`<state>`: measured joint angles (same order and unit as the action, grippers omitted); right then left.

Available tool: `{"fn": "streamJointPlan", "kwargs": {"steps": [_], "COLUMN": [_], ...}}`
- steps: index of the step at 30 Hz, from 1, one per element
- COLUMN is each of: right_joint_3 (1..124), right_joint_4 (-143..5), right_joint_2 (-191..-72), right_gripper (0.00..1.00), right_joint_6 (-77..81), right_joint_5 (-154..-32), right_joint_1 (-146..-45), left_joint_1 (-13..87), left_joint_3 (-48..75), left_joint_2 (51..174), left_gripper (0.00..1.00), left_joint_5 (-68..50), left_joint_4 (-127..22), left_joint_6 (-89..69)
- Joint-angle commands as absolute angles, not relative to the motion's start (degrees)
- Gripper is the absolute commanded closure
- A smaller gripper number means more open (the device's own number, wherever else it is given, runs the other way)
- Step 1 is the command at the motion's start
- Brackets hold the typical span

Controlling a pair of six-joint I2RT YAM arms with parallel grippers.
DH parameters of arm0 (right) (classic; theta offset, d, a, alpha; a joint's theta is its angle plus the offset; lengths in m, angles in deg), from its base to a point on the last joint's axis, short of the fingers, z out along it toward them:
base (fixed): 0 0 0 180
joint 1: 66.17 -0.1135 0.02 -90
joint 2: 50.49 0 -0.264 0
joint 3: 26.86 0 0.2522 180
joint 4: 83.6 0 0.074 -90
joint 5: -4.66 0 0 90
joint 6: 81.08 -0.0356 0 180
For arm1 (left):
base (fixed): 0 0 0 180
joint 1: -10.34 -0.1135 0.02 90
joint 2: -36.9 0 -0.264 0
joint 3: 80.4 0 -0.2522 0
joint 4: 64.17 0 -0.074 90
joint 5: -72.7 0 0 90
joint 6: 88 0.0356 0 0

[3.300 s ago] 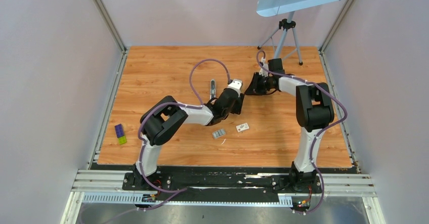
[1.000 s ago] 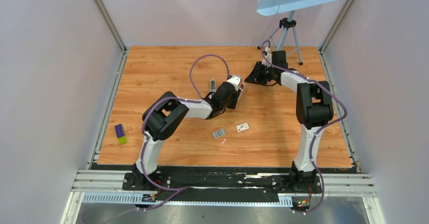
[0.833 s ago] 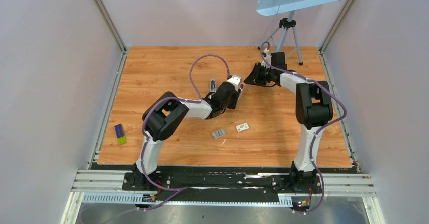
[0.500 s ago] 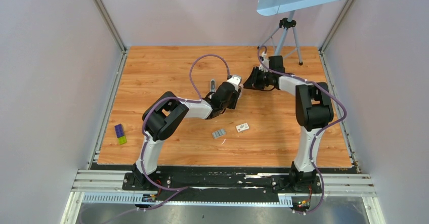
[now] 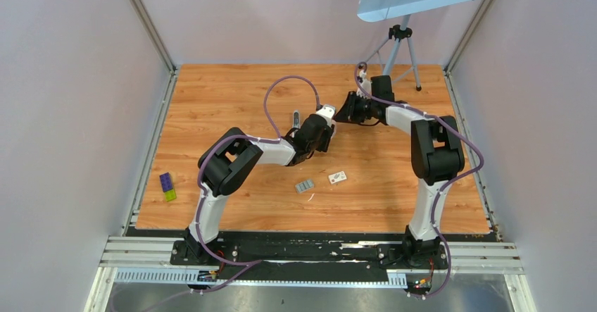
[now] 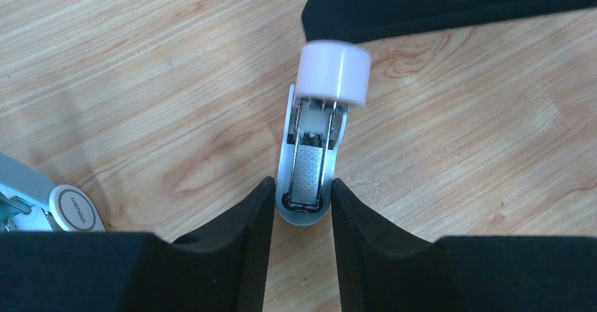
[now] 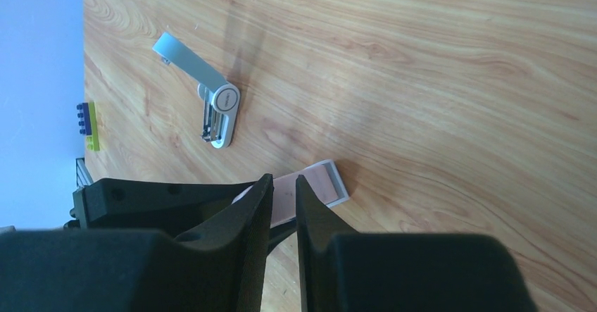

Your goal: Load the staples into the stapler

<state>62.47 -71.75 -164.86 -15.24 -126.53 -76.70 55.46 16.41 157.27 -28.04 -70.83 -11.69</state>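
Pale blue-grey plastic carrier (image 6: 304,217), grey staple strip (image 6: 310,170) in its channel, clamped by left gripper (image 6: 301,185), presumably steadying it; right gripper (image 7: 283,179) at far pink cap (image 6: 332,72), closure cannot be told; white-and-blue stapler (image 6: 70,210) lies just left of the left gripper

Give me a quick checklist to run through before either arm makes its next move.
1. Left gripper hold on the pink-capped piece: ok, its fingers clamp the near end from both sides.
2. Silvery strip in that piece's metal channel: ok, lying flat.
3. Right gripper contact with the pink end: cannot tell.
4. Stapler: ok, lying open on the table, untouched.
5. Loose staples: ok, on the table beside the white box tray, away from both arms.
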Motion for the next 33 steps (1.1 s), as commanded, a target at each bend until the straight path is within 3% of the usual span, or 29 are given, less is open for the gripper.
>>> {"fn": "streamJointPlan", "kwargs": {"steps": [1, 9, 16, 20, 33], "right_joint_3": [61.8, 61.6, 62.9, 64.2, 67.2], "right_joint_4": [-70.3, -64.6, -60.7, -58.3, -55.8], "right_joint_2": [-163.1, -162.5, -161.9, -161.9, -164.1], "right_gripper": [0.78, 0.79, 0.79, 0.75, 0.72], "right_joint_6": [-13.6, -11.1, -9.3, -9.2, -10.3], "right_joint_5": [-127.9, -125.4, -123.1, -122.0, -119.4], "right_joint_1": [-79.0, -79.7, -79.7, -79.7, -81.2], "left_joint_1": [55.2, 55.1, 55.1, 55.1, 53.3], "left_joint_3": [15.9, 17.3, 20.0, 21.7, 18.3], "left_joint_2": [158.0, 156.1, 151.4, 147.8, 142.8], "left_gripper": [0.64, 0.57, 0.45, 0.42, 0.42], "left_joint_5": [-28.5, -27.4, -26.2, -26.3, -28.2], "left_joint_4": [-71.4, -72.2, -72.6, -71.5, -64.6], "left_joint_6": [-11.6, -12.3, -13.1, -14.8, -23.9]}}
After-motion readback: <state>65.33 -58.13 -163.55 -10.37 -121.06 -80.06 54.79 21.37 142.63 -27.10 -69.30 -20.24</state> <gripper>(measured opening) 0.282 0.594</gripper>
